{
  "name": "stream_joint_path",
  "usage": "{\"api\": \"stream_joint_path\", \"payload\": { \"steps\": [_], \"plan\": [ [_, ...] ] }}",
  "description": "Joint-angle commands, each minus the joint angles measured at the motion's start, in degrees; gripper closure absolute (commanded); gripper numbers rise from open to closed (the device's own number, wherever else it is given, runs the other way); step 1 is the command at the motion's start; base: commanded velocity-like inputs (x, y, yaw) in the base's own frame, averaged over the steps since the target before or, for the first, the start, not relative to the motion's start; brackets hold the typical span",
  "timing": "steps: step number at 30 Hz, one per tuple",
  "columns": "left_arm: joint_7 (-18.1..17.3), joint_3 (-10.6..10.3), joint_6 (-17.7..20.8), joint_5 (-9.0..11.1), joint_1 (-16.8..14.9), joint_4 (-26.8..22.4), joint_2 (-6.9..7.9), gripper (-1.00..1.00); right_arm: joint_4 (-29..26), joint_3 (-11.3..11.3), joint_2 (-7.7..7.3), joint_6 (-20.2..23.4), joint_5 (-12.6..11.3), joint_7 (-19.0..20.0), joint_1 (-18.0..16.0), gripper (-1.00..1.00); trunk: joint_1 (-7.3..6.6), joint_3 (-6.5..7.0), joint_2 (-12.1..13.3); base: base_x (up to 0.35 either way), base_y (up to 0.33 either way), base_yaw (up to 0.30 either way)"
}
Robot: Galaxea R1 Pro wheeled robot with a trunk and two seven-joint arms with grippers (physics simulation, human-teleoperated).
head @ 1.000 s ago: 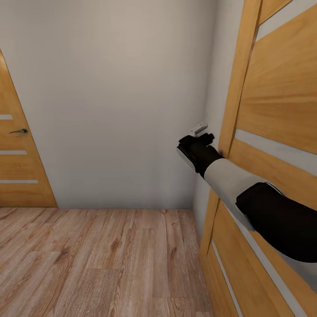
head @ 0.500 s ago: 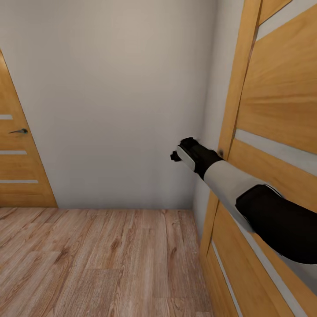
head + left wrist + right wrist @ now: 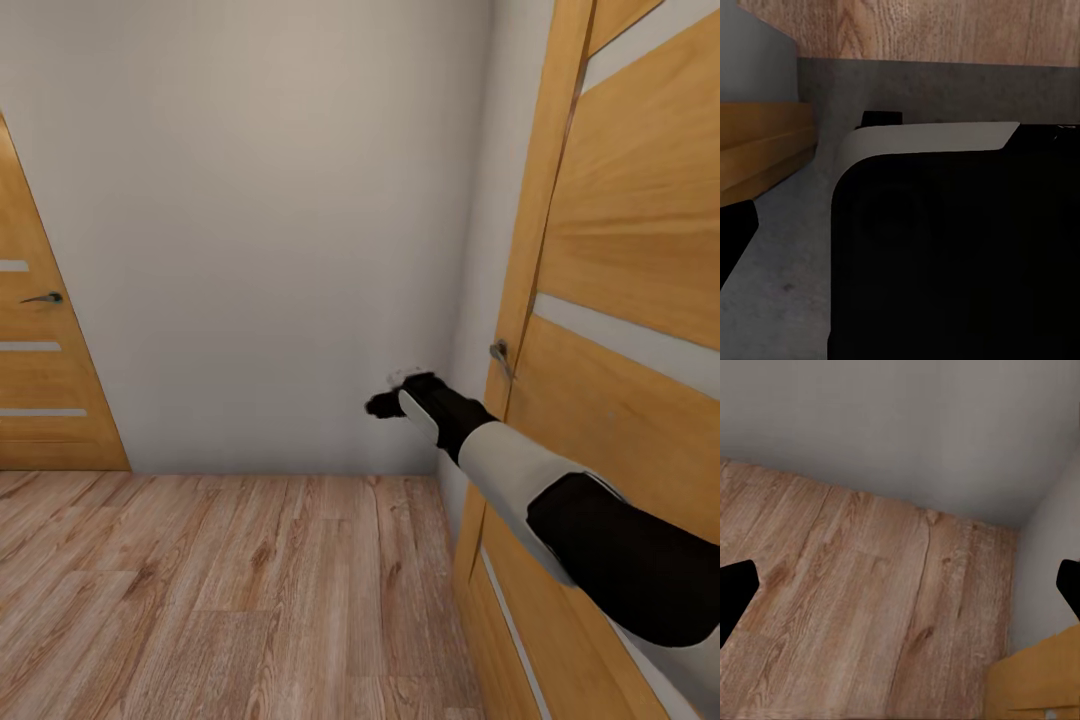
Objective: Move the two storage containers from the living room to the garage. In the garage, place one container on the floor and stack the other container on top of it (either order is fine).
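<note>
Storage containers' whereabouts could not be told from these views. A plain white wall [image 3: 260, 220] faced the head camera. An orange-brown door [image 3: 620, 300] with pale strips stood close on the right, over a light wood plank floor [image 3: 220, 590]. A second such door [image 3: 40, 380] stood at the far left. The right arm [image 3: 560, 500] reached forward beside the near door. The right gripper [image 3: 385, 403] had dropped below handle level since a second earlier, leaving the door handle [image 3: 500, 357] uncovered. In the right wrist view its fingertips [image 3: 735, 592] sat far apart, spread wide. The left gripper's spread could not be told.
</note>
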Motion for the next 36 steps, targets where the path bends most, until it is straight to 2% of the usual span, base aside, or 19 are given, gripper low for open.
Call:
{"api": "stream_joint_path", "payload": {
  "steps": [1, 4, 36],
  "plan": [
    [0.02, 0.07, -0.16, 0.09, -0.02, 0.01, -0.01, -1.0, -0.04, 0.35, 0.0, 0.06, -0.52, 0.23, 0.06, -1.0, 0.0, -0.06, -0.03, 0.0, 0.0, 0.0],
    [0.06, 0.07, -0.17, 0.09, -0.02, 0.01, -0.01, -1.0, -0.04, 0.37, 0.0, -0.08, -0.36, 1.26, 0.21, -1.0, 0.0, -0.06, -0.03, 0.0, 0.0, 0.0],
    [0.04, 0.07, -0.17, 0.09, -0.02, 0.01, -0.01, -1.0, 2.08, 0.6, 0.0, 0.47, -0.18, 2.65, 0.52, -1.0, 0.0, -0.06, -0.03, 0.0, 0.0, 0.0]
  ]
}}
